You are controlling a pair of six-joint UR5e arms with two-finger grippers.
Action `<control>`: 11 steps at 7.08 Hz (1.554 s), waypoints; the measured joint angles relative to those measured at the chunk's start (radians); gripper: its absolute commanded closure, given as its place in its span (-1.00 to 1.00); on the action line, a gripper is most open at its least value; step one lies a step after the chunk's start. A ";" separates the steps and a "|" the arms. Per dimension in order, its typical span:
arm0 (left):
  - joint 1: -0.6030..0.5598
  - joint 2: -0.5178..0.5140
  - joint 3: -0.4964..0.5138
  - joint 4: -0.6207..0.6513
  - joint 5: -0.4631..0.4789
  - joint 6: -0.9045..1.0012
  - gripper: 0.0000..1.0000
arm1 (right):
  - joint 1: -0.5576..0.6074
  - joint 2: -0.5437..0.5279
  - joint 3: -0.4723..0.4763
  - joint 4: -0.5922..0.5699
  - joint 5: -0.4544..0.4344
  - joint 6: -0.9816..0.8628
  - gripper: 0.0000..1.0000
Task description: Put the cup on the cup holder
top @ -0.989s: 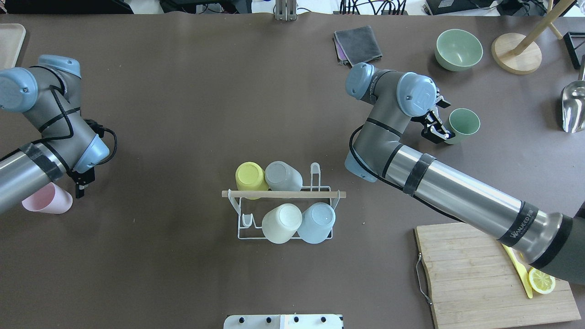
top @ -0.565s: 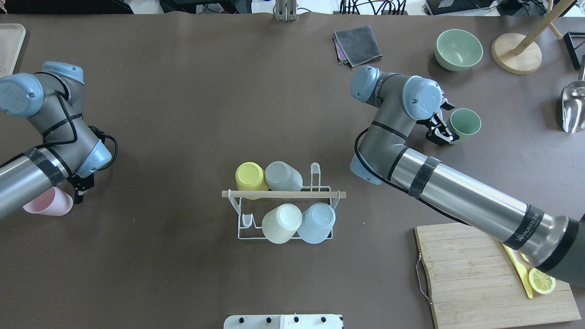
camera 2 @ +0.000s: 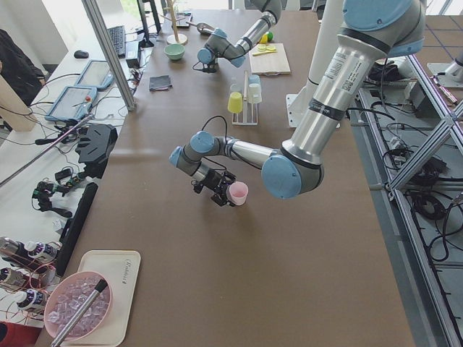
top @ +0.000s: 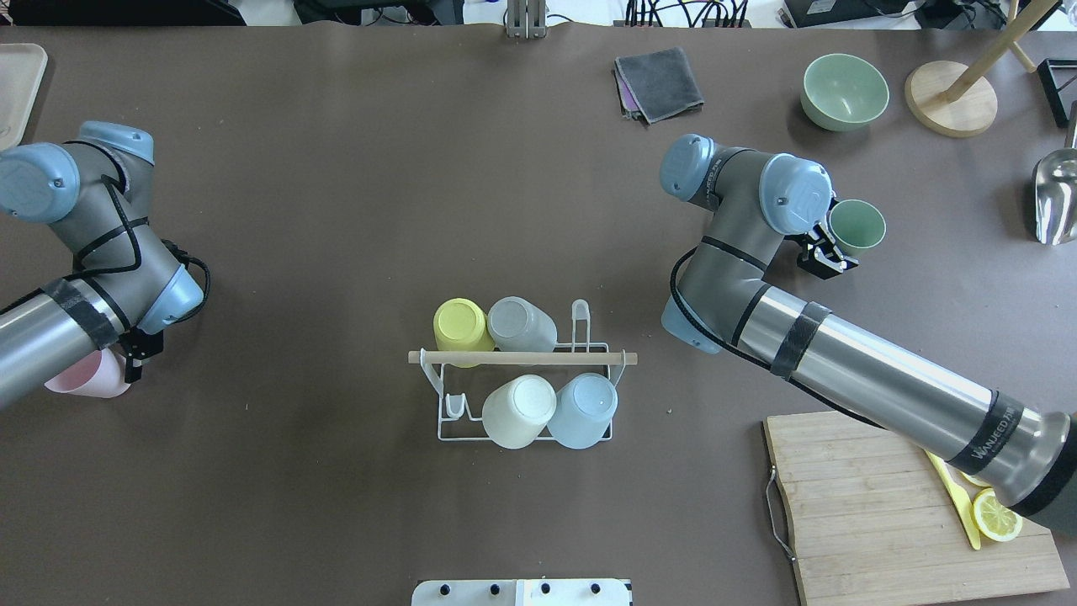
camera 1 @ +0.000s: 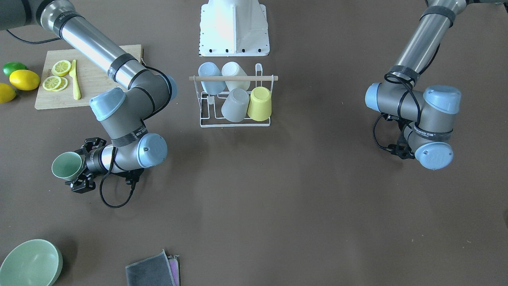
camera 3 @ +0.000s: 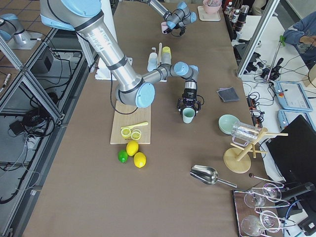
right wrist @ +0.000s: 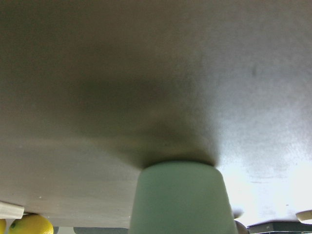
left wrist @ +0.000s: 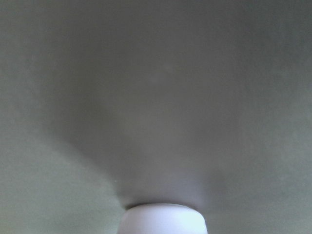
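The white wire cup holder with its wooden rod stands mid-table and also shows in the front view. It carries several upturned cups. A green cup stands upright on the table at the right. My right gripper is open, level with this cup, one finger on each side of it. A pink cup stands at the left, mostly hidden under my left arm in the overhead view. My left gripper is open right beside the pink cup.
A wooden cutting board with a lemon slice and a yellow knife lies front right. A green bowl, a grey cloth, a wooden stand and a metal scoop are at the back right.
My right gripper has moved in around the green cup. My left gripper has moved closer to the pink cup. Neither cup has moved.
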 measured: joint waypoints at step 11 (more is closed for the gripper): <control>-0.191 -0.015 -0.246 0.078 0.056 0.136 1.00 | -0.004 -0.069 0.033 0.043 -0.015 -0.001 -0.87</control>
